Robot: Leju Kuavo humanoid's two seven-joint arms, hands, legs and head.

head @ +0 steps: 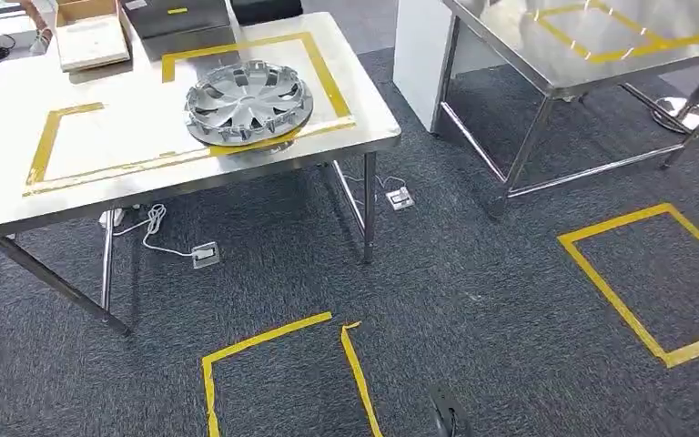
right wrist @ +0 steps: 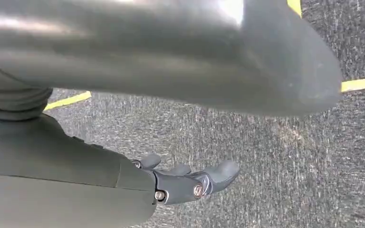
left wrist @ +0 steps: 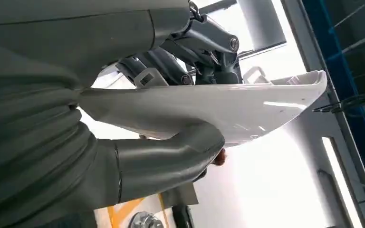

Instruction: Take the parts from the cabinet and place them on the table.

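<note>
hubcap: 1 | left robot hand holds white part | right robot hand empty, spread

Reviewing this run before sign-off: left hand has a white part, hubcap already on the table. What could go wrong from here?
1. The left hand pinches the white part near one end, with most of it sticking out past the fingers; it may tilt or slip while walking.
2. The hubcap already sits near the table edge, so a bump while setting down could knock it off.
3. A cable and floor sockets lie under the table, a possible trip hazard.
</note>
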